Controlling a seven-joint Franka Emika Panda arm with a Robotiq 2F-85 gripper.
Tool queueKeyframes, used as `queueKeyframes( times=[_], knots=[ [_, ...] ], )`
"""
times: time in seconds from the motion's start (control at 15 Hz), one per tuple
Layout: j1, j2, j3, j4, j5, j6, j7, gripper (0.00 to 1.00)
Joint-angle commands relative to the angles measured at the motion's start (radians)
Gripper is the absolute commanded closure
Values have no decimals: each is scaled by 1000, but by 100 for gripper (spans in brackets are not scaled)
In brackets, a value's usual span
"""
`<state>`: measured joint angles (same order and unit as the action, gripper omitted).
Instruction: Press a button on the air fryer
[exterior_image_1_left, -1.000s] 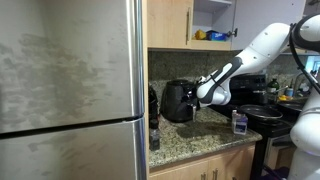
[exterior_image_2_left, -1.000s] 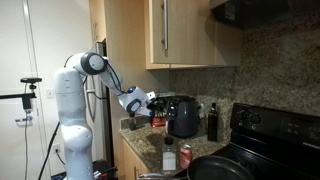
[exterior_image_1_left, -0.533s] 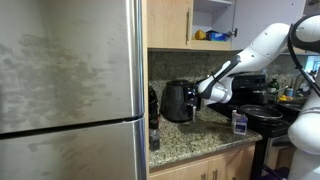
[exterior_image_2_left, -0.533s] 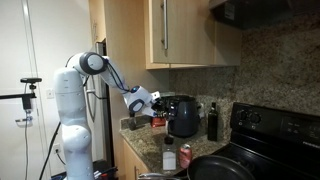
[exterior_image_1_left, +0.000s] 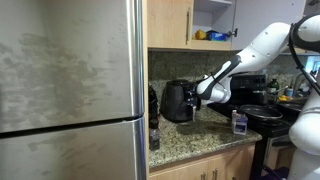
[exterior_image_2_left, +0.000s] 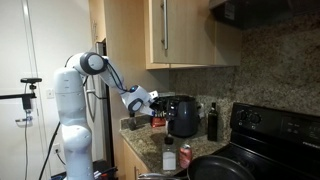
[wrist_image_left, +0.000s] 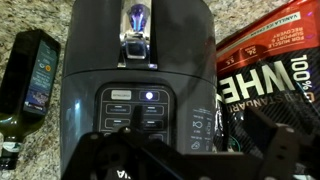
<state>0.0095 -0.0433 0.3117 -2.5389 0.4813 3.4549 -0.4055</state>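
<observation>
We see the counter (exterior_image_1_left: 195, 135) from three places. In an exterior view we stand back beside the refrigerator (exterior_image_1_left: 70, 80), which fills the near half of the picture, and look along the counter toward the air fryer (exterior_image_1_left: 178, 100) and the arm (exterior_image_1_left: 265, 40). In an exterior view from the opposite end we look across the stove (exterior_image_2_left: 275, 122) at the same air fryer (exterior_image_2_left: 184, 115) and arm (exterior_image_2_left: 90, 63). The wrist view sits very close, facing the air fryer's control panel (wrist_image_left: 140, 112) head-on.

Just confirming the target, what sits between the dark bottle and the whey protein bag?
The air fryer, shown in the wrist view: the dark bottle stands at one side, the whey protein bag at the other.
</observation>
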Motion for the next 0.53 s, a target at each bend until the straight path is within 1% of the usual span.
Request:
queueKeyframes(
  times=[0.0,0.13,0.33,0.47],
  knots=[
    [0,0,-1,0,0,0,0,0],
    [1,17,0,7,-8,-3,-5,0],
    [18,35,5,21,-32,-2,24,0],
    [16,40,4,22,-19,-2,7,0]
  ],
)
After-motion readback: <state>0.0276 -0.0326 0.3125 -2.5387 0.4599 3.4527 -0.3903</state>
